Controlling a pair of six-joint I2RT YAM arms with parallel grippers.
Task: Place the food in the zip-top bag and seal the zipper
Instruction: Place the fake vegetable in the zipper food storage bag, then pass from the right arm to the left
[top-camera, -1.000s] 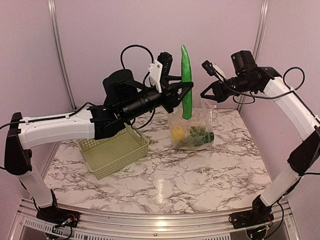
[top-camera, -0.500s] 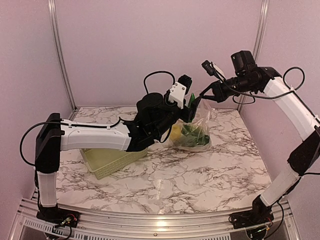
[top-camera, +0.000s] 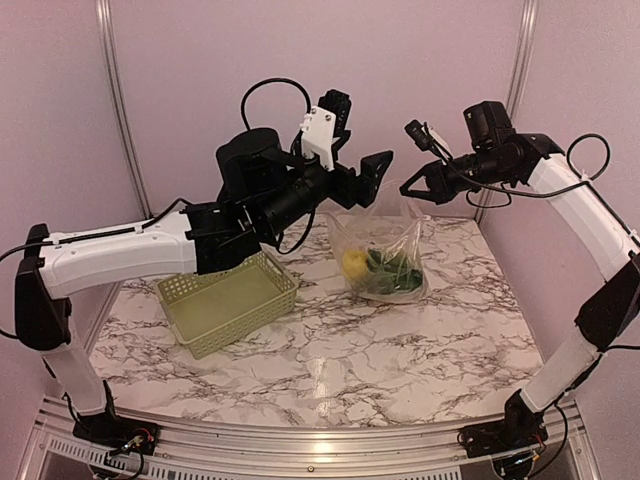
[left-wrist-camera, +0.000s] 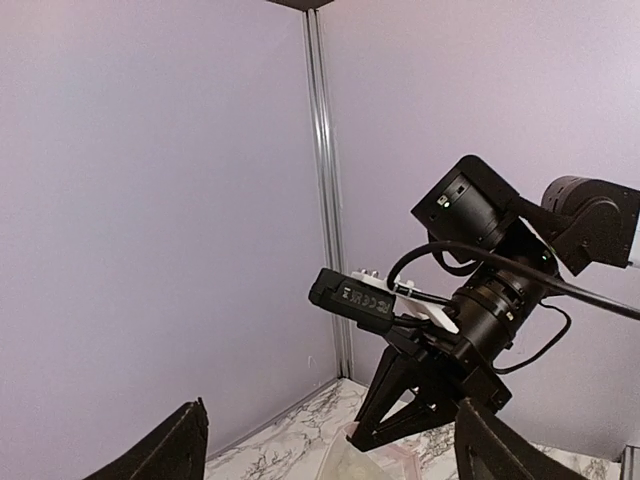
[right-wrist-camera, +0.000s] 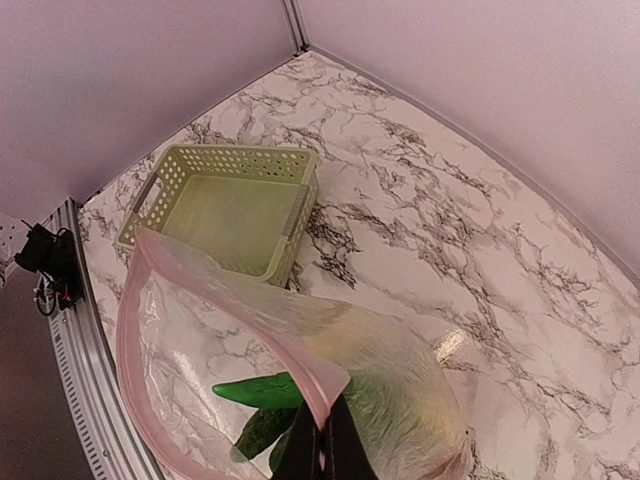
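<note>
Nearest us, at six o'clock, the veined marble table lies open from the arm bases to the perforated green basket at nine. At one o'clock, well apart from it, stands the zip-top bag, clear and crinkly. Through it we make out one yellow lemon and some dark greens; the rest blurs together. The right gripper is clamped on the pink zipper, holding the mouth up. Higher, the left gripper hangs over the bag with its jaws spread wide and nothing in them.
</note>
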